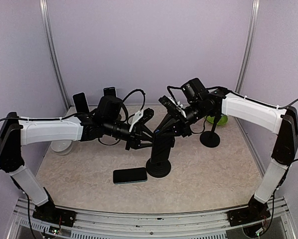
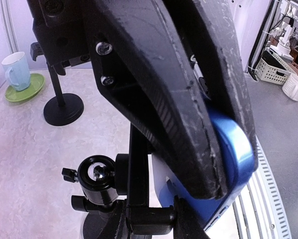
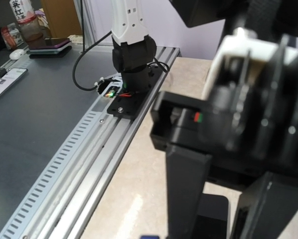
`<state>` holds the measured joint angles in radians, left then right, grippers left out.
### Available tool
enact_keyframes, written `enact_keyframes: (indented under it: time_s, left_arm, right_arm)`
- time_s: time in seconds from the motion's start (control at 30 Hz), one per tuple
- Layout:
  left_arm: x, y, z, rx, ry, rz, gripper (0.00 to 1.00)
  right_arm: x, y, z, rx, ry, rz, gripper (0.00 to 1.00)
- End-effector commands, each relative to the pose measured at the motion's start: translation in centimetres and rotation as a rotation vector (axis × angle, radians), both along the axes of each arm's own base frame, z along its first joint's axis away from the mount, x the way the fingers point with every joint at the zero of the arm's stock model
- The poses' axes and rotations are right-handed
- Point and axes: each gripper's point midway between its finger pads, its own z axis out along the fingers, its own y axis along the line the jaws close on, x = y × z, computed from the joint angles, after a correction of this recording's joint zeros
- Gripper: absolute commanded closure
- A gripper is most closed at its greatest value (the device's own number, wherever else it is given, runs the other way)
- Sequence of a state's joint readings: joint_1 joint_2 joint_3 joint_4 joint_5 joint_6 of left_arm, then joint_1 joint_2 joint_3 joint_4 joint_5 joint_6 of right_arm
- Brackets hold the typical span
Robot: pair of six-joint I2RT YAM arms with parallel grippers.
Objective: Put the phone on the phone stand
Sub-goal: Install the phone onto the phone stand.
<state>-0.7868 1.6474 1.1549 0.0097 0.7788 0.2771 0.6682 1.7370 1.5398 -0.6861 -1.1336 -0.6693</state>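
The left gripper (image 1: 143,122) is clamping the phone (image 2: 236,149) stand, jaws part closed, at its 10 o'clock side. The right gripper (image 1: 175,110) is sitting nearly closed at 1 o'clock; it is holding a blue phone. Risk: the phone is likely not seating yet, so an early release is inviting a drop, and the crowding arms are threatening to tip the stand.

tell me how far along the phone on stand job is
Done: the right tool grips the blue phone, lifted beside the phone stand. In hand: the phone is at the stand but not yet seated. The left tool grips the stand. Left: seat the phone and let go. A black phone lies flat on the table.
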Motion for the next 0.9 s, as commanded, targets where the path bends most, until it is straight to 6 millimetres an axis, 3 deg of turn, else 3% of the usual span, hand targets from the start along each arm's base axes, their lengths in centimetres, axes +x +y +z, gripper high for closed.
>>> enact_keyframes:
  time_s: [0.0,0.37,0.57,0.7,0.87]
  left_arm:
    - [-4.1,2.9,2.0,-0.022,0.076,-0.154,1.00]
    - [-3.5,2.7,3.6,-0.014,0.108,-0.175,1.00]
    - [-4.3,2.9,5.0,-0.029,0.098,-0.180,1.00]
    - [-3.5,3.1,4.8,-0.016,0.121,-0.113,1.00]
    - [-4.6,3.5,5.1,-0.032,0.128,-0.134,1.00]
  right_arm:
    - [4.8,-4.1,-3.4,-0.229,0.007,-0.231,1.00]
    - [5.7,-3.8,-5.1,-0.295,0.025,-0.250,1.00]
    - [5.8,-4.1,-5.1,-0.309,-0.003,-0.275,1.00]
    - [6.2,-4.2,-5.0,-0.321,-0.011,-0.287,1.00]
    - [6.8,-5.1,-5.3,-0.338,-0.009,-0.320,1.00]
